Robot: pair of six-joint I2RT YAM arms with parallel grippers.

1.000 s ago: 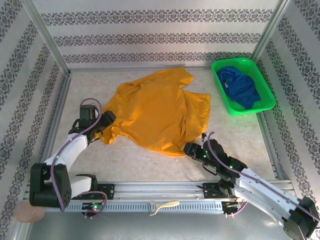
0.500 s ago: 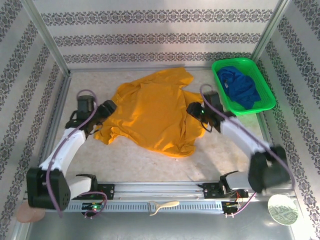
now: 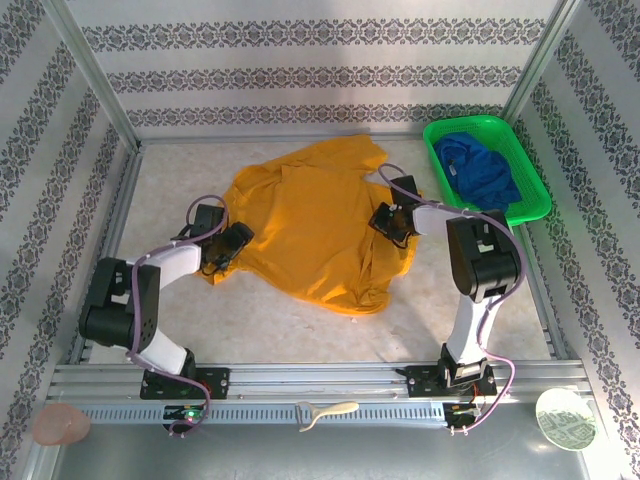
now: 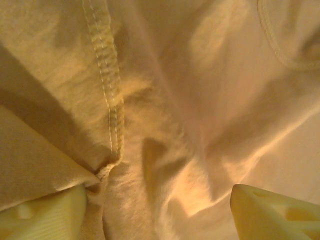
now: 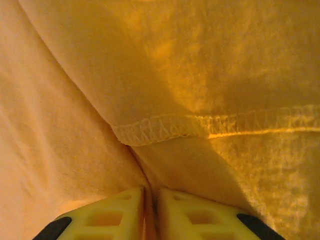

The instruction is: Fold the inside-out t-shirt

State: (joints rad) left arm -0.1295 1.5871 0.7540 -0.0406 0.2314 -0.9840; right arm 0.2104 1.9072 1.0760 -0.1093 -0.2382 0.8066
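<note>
The inside-out t-shirt [image 3: 305,225], plain orange-yellow and wrinkled, lies spread on the middle of the table. My left gripper [image 3: 232,246] sits low on the shirt's left edge. In the left wrist view the left gripper [image 4: 157,212] is open, its fingers [image 4: 272,215] wide apart over rumpled cloth and a stitched seam [image 4: 112,100]. My right gripper [image 3: 388,222] rests on the shirt's right sleeve area. In the right wrist view the right gripper [image 5: 151,210] is slightly open, with a thin fold of the t-shirt [image 5: 165,165] pinched between its fingers just below an overlocked hem [image 5: 160,129].
A green basket [image 3: 497,222] at the back right holds a dark blue garment [image 3: 482,175]. Patterned walls enclose the table on three sides. A metal rail [image 3: 320,378] runs along the near edge, with a cream brush [image 3: 325,412] in front of it.
The right arm swung from the near edge up to the shirt's right side and its jaws closed on cloth. The left gripper shifted right onto the shirt's left edge and opened wider.
</note>
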